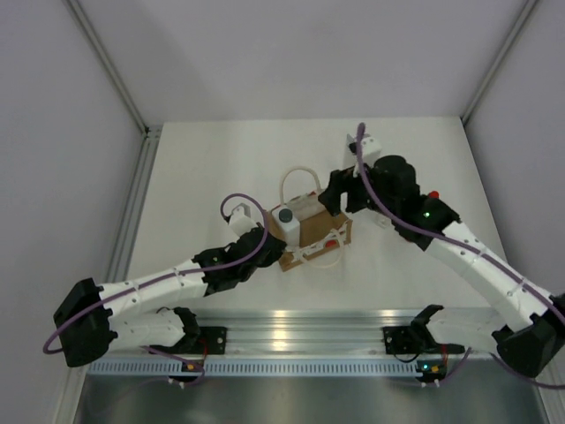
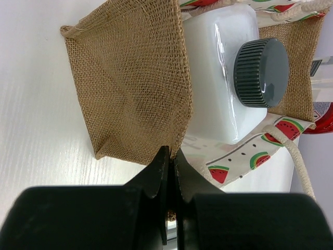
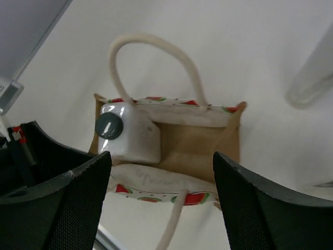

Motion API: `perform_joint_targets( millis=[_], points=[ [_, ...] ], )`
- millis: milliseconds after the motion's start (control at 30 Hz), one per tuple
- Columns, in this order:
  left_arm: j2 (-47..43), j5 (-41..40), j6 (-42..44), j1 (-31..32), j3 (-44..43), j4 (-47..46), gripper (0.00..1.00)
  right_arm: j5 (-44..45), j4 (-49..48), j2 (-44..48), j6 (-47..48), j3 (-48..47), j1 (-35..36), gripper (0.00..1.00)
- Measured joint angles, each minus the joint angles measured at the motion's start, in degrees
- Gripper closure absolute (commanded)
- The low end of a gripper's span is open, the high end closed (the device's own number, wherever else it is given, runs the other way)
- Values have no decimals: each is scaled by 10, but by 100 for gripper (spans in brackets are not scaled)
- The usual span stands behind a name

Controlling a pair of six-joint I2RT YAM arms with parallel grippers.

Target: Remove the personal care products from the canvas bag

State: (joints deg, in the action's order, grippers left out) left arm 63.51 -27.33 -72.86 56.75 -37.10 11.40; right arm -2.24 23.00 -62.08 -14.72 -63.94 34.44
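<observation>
The canvas bag [image 1: 311,231] stands open mid-table, with a watermelon-print lining and white rope handles. The white bottle with a grey cap [image 3: 130,133] stands in its left end; the rest of the bag floor shows bare. My left gripper [image 2: 170,151] is shut on the bag's left burlap edge [image 2: 130,78]. My right gripper [image 3: 160,156] hangs open above the bag, one finger on each side of it, holding nothing. A red container [image 2: 323,117] shows at the right edge of the left wrist view, beyond the bag's side. The other products are not clearly seen.
A blurred white tube stands upright on the table right of the bag. The aluminium rail [image 1: 300,331] with both arm bases runs along the near edge. Grey walls close the table at left, right and back.
</observation>
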Motion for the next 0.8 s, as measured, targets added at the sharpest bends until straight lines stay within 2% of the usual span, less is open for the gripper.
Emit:
perform_joint_targets(
  millis=[133, 233, 667, 800],
  points=[
    [2, -3, -6, 0, 0, -2, 100, 12, 6, -82, 6, -16, 100, 23],
    [2, -4, -8, 0, 0, -2, 100, 25, 6, -131, 12, -30, 135, 23],
    [9, -8, -12, 0, -2, -5, 100, 32, 1, -245, 37, -81, 155, 22],
    [9, -8, -12, 0, -2, -6, 100, 48, 1, -271, 42, -89, 163, 28]
  ],
)
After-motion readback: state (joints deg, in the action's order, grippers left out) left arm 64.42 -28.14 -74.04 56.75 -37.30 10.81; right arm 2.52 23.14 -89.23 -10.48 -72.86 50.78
